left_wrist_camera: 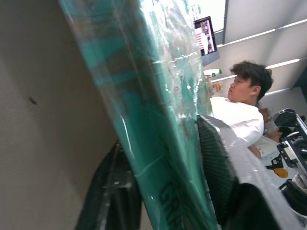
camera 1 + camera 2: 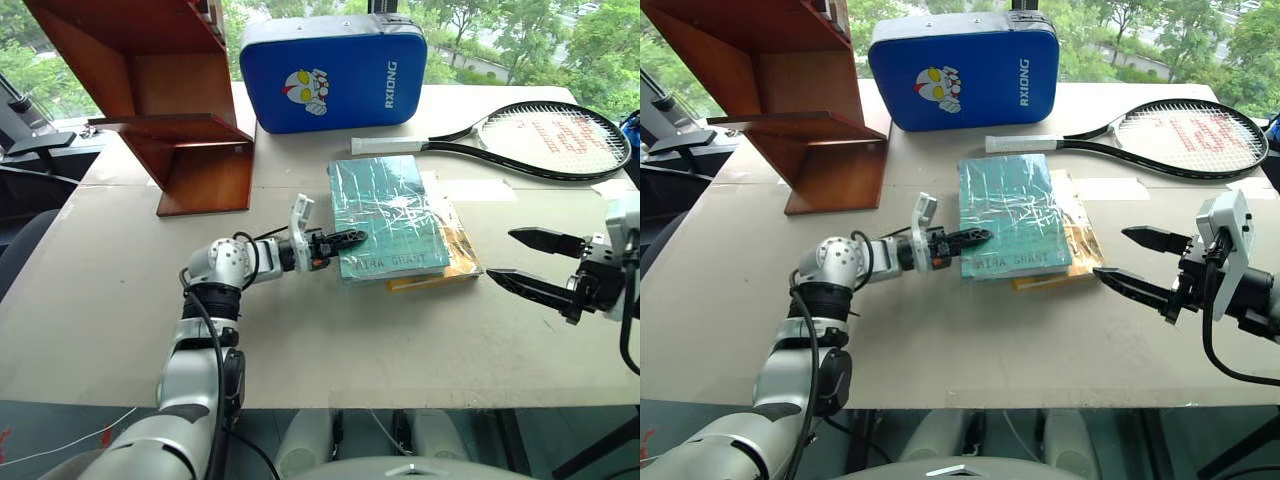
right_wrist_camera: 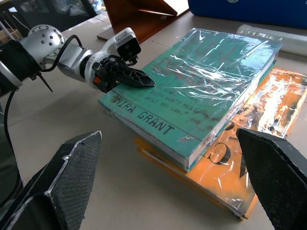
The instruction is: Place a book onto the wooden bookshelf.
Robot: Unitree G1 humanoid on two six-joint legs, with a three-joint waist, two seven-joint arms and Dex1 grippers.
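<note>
My left arm reaches level toward my right, wrist rolled, left gripper [image 2: 345,240] clamped, one finger above and one below the book [image 2: 388,215] at its left edge. My right gripper [image 2: 527,262] hangs over the bench just [image 2: 120,300] right of the books, fingers [image 3: 62,184] spread wide, empty.

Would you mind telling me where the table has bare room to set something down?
The near strip of the table, between the left gripper and the right gripper, is bare, as is the patch between the wooden bookshelf and the book. It is crowded farther back around the blue case and racket.
</note>
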